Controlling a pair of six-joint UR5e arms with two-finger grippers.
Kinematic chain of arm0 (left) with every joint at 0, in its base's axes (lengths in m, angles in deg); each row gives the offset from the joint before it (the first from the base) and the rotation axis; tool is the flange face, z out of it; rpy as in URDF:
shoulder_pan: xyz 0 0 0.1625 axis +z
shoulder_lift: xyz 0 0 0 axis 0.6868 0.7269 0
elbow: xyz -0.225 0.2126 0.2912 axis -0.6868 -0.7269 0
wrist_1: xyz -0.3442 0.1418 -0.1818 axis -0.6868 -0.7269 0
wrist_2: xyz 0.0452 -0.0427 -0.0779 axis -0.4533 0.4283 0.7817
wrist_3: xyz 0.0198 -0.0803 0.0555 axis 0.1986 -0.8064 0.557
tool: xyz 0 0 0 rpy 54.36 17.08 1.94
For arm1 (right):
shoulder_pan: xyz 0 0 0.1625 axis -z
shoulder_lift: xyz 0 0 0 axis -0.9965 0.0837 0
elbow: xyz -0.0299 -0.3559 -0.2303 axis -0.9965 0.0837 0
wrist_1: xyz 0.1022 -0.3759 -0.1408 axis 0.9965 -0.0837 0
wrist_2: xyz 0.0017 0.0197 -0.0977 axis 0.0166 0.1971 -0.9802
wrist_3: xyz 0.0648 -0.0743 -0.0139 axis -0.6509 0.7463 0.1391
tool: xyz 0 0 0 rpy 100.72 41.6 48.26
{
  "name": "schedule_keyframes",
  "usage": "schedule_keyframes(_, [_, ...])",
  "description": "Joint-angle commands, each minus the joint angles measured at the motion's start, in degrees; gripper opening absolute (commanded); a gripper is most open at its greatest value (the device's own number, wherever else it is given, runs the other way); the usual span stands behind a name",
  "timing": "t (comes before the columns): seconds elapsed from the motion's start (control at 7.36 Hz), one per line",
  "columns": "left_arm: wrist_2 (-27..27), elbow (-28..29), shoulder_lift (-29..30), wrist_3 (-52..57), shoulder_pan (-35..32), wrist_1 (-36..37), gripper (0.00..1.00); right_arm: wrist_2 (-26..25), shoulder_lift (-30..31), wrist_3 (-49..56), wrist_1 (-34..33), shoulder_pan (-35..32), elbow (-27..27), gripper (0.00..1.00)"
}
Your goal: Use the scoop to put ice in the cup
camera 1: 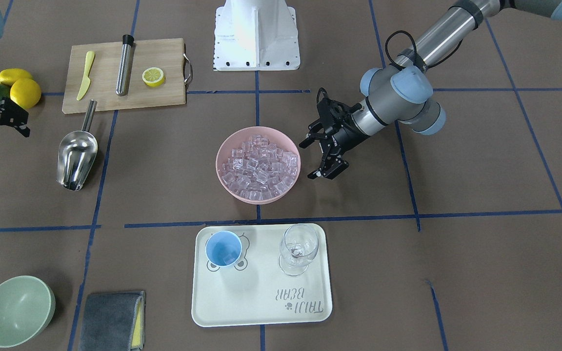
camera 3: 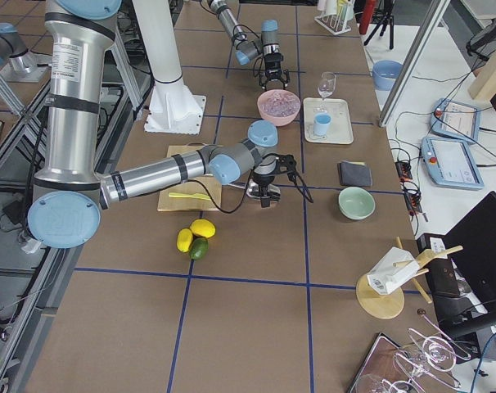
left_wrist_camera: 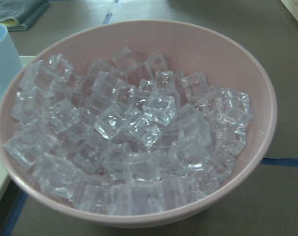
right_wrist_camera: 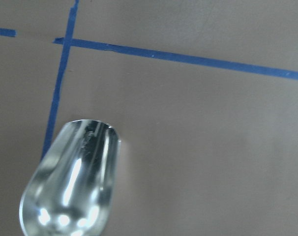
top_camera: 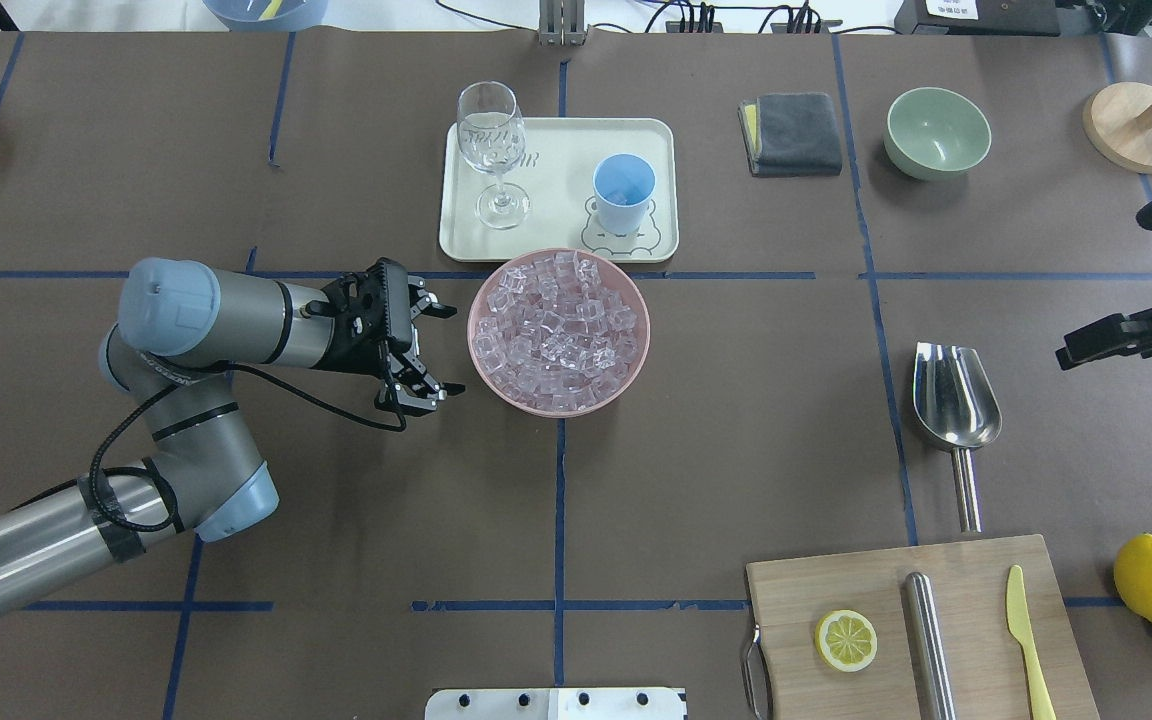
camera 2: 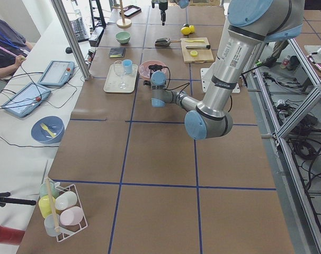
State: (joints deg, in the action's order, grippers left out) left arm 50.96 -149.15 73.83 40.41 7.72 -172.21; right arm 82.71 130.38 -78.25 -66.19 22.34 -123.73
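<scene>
The ice (camera 1: 259,165) fills a pink bowl (camera 1: 242,196) at the table's middle, also in the overhead view (top_camera: 556,330) and close up in the left wrist view (left_wrist_camera: 134,132). My left gripper (top_camera: 431,350) is open and empty, level with the bowl (top_camera: 636,375) and just beside its rim. The light-blue cup (top_camera: 624,190) stands on a cream tray (top_camera: 556,200) beyond the bowl. The steel scoop (top_camera: 954,395) lies flat on the table, trough away from me. My right gripper (top_camera: 1111,285) is open and empty, hovering just outboard of the scoop's trough (right_wrist_camera: 70,187).
A stemmed glass (top_camera: 491,140) shares the tray. A wooden board (top_camera: 836,590) holds a lemon half (top_camera: 846,640), a steel cylinder (top_camera: 931,640) and a yellow knife (top_camera: 1026,640). Lemons (top_camera: 1151,578), a green bowl (top_camera: 938,130) and a grey cloth (top_camera: 791,132) lie around.
</scene>
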Motion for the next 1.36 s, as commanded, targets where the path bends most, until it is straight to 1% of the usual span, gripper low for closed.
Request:
schedule_keyframes(0.0, [0.3,-1.5,-3.5,0.7,-4.7,0.4,1.00,0.7,0.5,21.7,-8.4,-11.3,0.6,1.00])
schedule_keyframes(0.14, [0.4,-2.8,-5.4,0.7,-7.2,0.8,1.00,1.0,0.8,29.5,-13.1,-16.7,0.5,1.00])
schedule_keyframes(0.27, [3.7,-3.2,-7.7,0.5,-10.0,1.4,1.00,1.0,2.2,36.2,-16.3,-20.9,0.6,1.00])
schedule_keyframes(0.41, [10.3,-3.3,-8.3,0.3,-15.5,8.4,1.00,1.1,4.8,37.9,-16.6,-24.5,0.7,1.00])
schedule_keyframes(0.54, [17.1,-3.6,-8.3,0.4,-21.7,17.0,1.00,1.1,7.1,37.8,-16.5,-26.0,0.8,1.00])
schedule_keyframes(0.68, [20.5,-4.8,-9.3,0.3,-26.8,23.5,1.00,1.8,9.1,37.1,-16.4,-26.3,0.9,1.00])
schedule_keyframes(0.82, [20.8,-6.0,-11.2,0.4,-31.8,29.3,1.00,2.9,9.4,36.9,-16.3,-26.3,1.4,1.00])
schedule_keyframes(0.95, [20.9,-6.0,-12.2,1.0,-37.8,35.9,1.00,3.0,9.0,36.7,-16.3,-26.3,1.7,1.00])
schedule_keyframes(1.22, [20.9,-6.3,-12.4,1.1,-44.6,46.8,1.00,3.7,8.7,36.8,-16.0,-26.3,2.5,1.00])
